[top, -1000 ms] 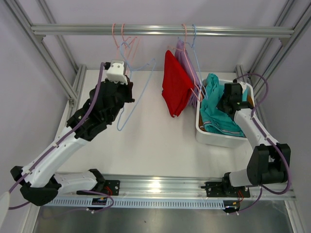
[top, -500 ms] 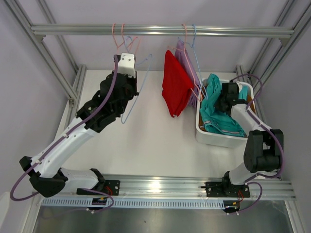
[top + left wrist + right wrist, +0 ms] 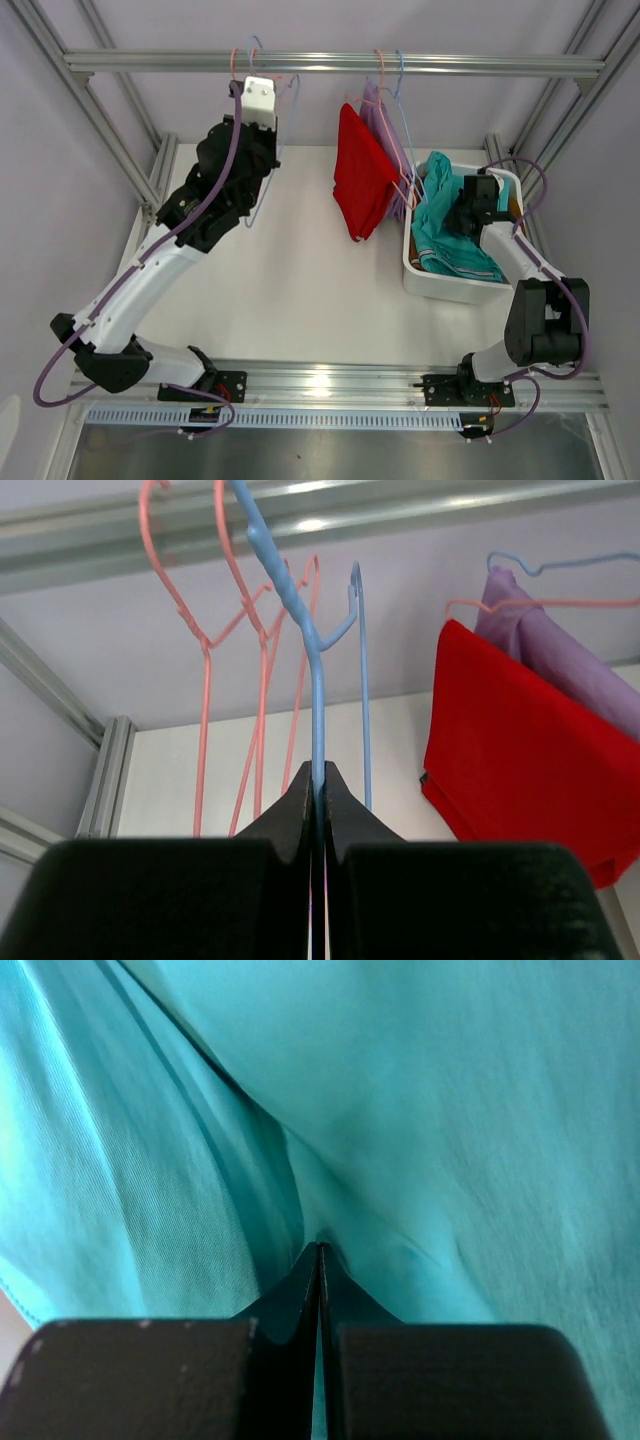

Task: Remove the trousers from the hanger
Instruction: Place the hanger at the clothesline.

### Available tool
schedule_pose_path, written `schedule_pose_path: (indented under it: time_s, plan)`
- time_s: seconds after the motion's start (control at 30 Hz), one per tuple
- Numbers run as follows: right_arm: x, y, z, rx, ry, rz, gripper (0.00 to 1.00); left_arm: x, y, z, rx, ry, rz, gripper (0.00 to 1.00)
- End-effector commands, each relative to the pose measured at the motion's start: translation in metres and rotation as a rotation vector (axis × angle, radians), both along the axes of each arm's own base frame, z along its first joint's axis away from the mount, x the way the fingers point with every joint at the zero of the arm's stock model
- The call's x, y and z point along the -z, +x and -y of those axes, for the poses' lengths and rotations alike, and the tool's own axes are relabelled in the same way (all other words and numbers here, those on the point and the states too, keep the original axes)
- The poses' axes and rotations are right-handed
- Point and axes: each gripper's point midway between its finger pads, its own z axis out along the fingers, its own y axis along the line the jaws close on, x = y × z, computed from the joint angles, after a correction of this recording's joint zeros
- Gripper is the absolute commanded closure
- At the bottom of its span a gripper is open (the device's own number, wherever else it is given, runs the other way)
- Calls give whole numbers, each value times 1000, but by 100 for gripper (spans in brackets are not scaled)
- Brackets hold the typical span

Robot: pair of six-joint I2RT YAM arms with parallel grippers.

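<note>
My left gripper (image 3: 262, 105) is shut on the wire of an empty blue hanger (image 3: 318, 700), held high just under the rail (image 3: 330, 63). The red trousers (image 3: 360, 185) hang folded over a pink hanger, and the lavender trousers (image 3: 378, 125) hang just behind them; both also show in the left wrist view, red (image 3: 520, 750) and lavender (image 3: 560, 650). The teal trousers (image 3: 445, 245) lie in the white bin (image 3: 450, 288). My right gripper (image 3: 462, 212) is down in the bin, its jaws shut on a fold of teal cloth (image 3: 450, 1110).
Two empty pink hangers (image 3: 205, 680) hang on the rail left of the blue one. Aluminium frame posts stand at both sides of the white table (image 3: 300, 270). The bin sits at the table's right edge.
My left arm has lifted the blue hanger up and back, close under the rail. The right gripper has shifted a little within the bin, still pinching teal cloth.
</note>
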Motion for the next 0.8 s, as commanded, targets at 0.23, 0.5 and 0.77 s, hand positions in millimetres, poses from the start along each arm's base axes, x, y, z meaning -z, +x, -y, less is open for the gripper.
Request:
schedule_pose_path:
  time_s: [0.23,0.5,0.77]
  plan:
    - [-3,-2,-3,-41,45,28,100,-33,46,-4,13,-5,15,100]
    - [7,1,-6,-56,56,13,100,-17,80,8,29,-3,-56,100]
    - [5,1,-8,-67,55,23,100,2,101,4,12,4,-93,100]
